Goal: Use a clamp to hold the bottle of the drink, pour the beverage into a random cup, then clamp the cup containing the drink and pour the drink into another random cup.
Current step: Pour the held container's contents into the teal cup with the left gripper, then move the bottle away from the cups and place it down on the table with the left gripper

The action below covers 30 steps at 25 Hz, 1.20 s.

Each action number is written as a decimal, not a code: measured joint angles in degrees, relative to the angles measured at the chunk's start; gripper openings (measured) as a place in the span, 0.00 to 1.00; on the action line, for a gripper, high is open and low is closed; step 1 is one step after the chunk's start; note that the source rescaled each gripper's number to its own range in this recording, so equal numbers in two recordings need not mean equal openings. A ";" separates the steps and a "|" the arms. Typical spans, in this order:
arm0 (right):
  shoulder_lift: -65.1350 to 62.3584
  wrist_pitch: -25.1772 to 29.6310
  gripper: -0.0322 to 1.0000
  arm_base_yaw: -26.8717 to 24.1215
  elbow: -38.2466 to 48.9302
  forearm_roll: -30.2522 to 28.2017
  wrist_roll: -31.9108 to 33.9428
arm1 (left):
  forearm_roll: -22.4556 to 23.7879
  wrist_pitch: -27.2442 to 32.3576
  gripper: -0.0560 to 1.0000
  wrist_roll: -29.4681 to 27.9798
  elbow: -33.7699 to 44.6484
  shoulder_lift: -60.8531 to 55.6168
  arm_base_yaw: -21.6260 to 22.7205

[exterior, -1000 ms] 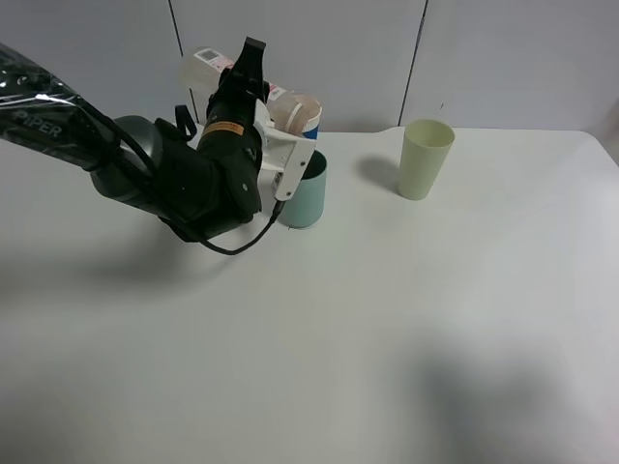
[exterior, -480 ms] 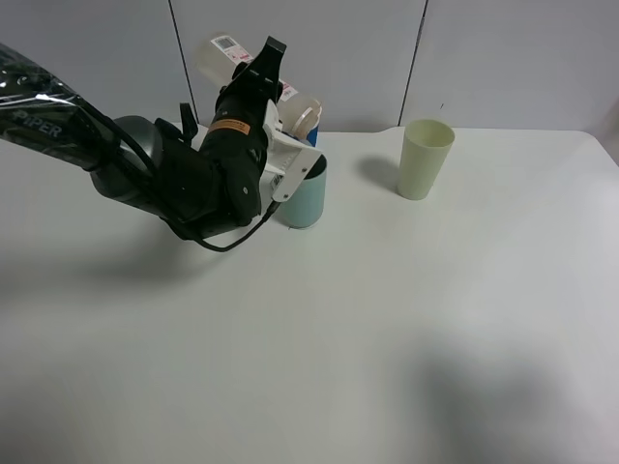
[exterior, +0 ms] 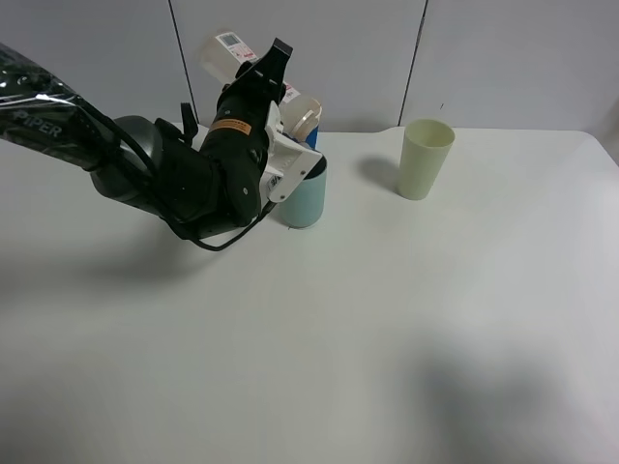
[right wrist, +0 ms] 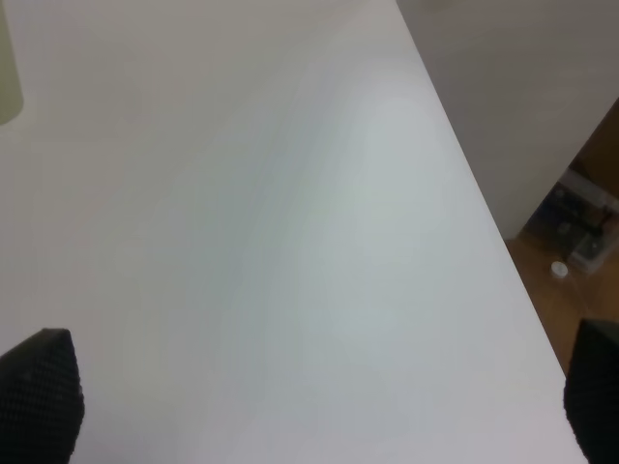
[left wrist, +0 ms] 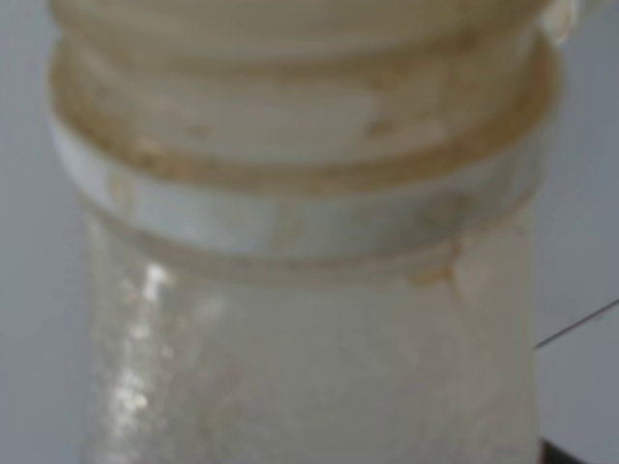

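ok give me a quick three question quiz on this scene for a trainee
1. True or false: the left pincer is shut on the bottle, which it holds tilted in the air.
2. In the high view, which cup stands alone to the right? A the pale green cup; B a red mug; C a black cup.
3. Fill in: the right pincer, holding nothing, is ____.

Key: 1 true; 2 A; 3 open
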 joint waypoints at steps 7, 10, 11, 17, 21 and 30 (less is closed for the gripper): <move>0.00 0.00 1.00 0.00 0.00 0.00 0.00 | -1.84 0.00 0.09 -8.66 0.00 -0.12 0.00; 0.00 0.00 1.00 0.00 0.00 0.00 0.00 | -4.41 0.63 0.09 -13.76 0.00 -0.76 0.00; 0.00 0.00 1.00 0.00 0.00 0.00 0.00 | -5.32 2.13 0.09 -15.93 0.00 -1.37 0.00; 0.00 0.00 1.00 0.00 0.00 0.00 0.00 | -6.77 13.54 0.09 -31.16 0.02 -5.66 1.29; 0.00 0.00 1.00 0.00 0.00 0.00 0.00 | -5.90 20.20 0.09 -41.37 0.16 -9.58 3.29; 0.00 0.00 1.00 0.00 0.00 0.00 0.00 | 7.18 34.75 0.09 -69.47 6.66 -18.86 10.08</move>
